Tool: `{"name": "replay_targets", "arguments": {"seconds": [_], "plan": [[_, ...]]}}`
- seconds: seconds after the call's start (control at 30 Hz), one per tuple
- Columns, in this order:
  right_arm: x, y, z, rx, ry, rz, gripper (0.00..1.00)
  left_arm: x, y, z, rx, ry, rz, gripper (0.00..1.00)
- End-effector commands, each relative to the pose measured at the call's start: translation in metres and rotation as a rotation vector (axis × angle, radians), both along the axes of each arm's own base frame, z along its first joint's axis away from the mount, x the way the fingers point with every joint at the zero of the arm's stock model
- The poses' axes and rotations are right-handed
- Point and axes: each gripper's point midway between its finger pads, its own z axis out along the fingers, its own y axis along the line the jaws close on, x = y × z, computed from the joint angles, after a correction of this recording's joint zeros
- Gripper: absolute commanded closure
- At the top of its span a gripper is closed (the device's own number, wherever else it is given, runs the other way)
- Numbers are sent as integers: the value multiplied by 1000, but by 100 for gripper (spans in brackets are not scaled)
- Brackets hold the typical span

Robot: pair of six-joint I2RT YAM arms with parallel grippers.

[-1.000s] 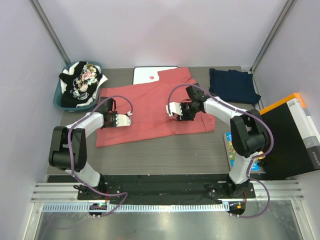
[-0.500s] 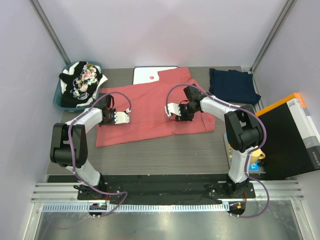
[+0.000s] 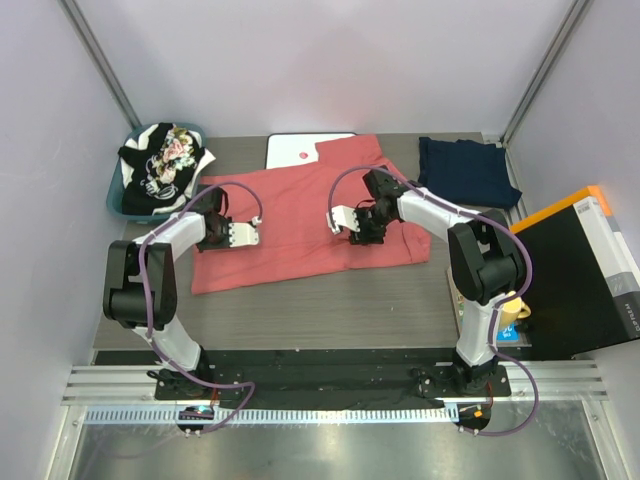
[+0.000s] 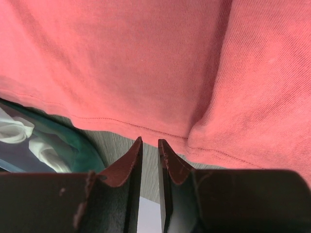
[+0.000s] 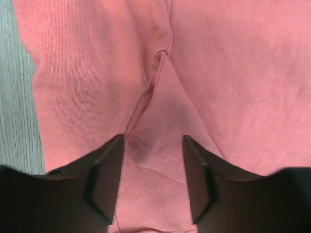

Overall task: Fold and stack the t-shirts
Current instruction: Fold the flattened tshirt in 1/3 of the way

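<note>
A salmon t-shirt (image 3: 300, 225) lies spread flat across the middle of the table. My left gripper (image 3: 244, 233) rests low on its left part. In the left wrist view the shirt's hem (image 4: 146, 127) runs just ahead of that gripper (image 4: 149, 143), whose jaws stand a narrow slit apart with only table showing between them. My right gripper (image 3: 341, 218) hovers over the shirt's right half. It is open (image 5: 153, 141), with a sleeve seam (image 5: 146, 99) between its fingers and nothing gripped. A navy t-shirt (image 3: 465, 170) lies folded at the back right.
A teal basket (image 3: 117, 195) at the back left holds black, white and floral shirts (image 3: 165, 160); its wall (image 4: 63, 138) shows in the left wrist view. A white board (image 3: 290, 150) lies behind the salmon shirt. A black box with an orange edge (image 3: 580, 265) stands at the right.
The left gripper has hardly moved, and the right one has come down a little. The salmon shirt lies as before.
</note>
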Motion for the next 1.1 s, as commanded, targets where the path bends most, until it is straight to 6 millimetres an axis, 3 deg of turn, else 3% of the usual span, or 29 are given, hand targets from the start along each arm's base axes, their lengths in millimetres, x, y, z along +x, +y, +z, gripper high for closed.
{"name": "replay_targets", "arguments": {"seconds": [0.0, 0.1, 0.27, 0.6, 0.7, 0.83, 1.07], "plan": [[9, 9, 30, 22, -39, 3, 41, 7, 1, 8, -15, -8, -18, 81], [8, 8, 32, 15, -37, 0, 39, 7, 1, 7, -20, -5, -18, 81], [5, 3, 9, -24, -6, -19, 40, 8, -1, 6, -35, -6, -11, 81], [19, 3, -8, -43, -14, -64, 44, 3, -3, 5, -44, 4, -16, 82], [19, 3, -8, -49, -20, -65, 53, 3, -3, 5, -45, 5, -17, 82], [24, 2, -1, -56, -47, -82, 88, 1, -4, 3, -49, 12, -18, 82], [34, 1, 24, -55, -124, -76, 92, -14, -13, -2, -97, 87, -46, 83]]}}
